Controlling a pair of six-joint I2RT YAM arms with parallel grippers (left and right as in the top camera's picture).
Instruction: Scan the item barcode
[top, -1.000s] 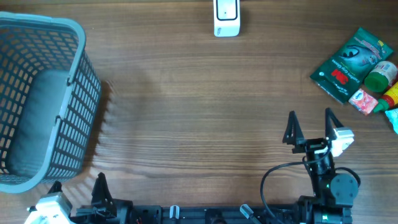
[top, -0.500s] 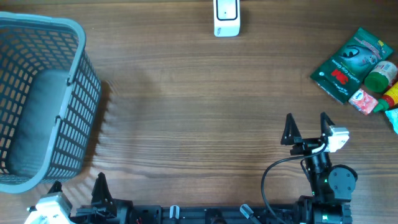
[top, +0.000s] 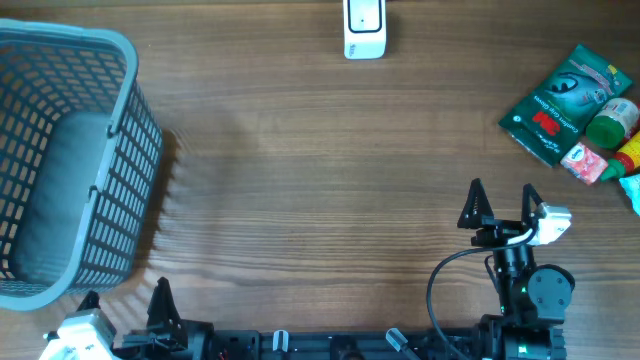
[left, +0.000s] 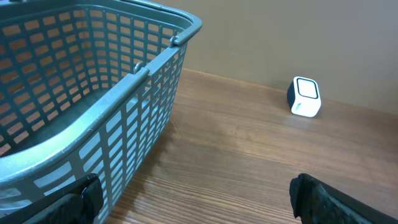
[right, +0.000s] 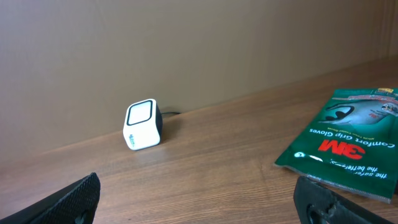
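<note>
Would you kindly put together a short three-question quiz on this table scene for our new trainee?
1. True or false: the grey plastic lattice basket already holds an item.
2. Where does the white cube-shaped barcode scanner stand on the wooden table? A) at the far edge, near the middle; B) beside the basket; C) under the right arm.
3. Fill in: the right gripper is ____, with nothing between its jaws.
Key: 1 false; 2 A; 3 open.
</note>
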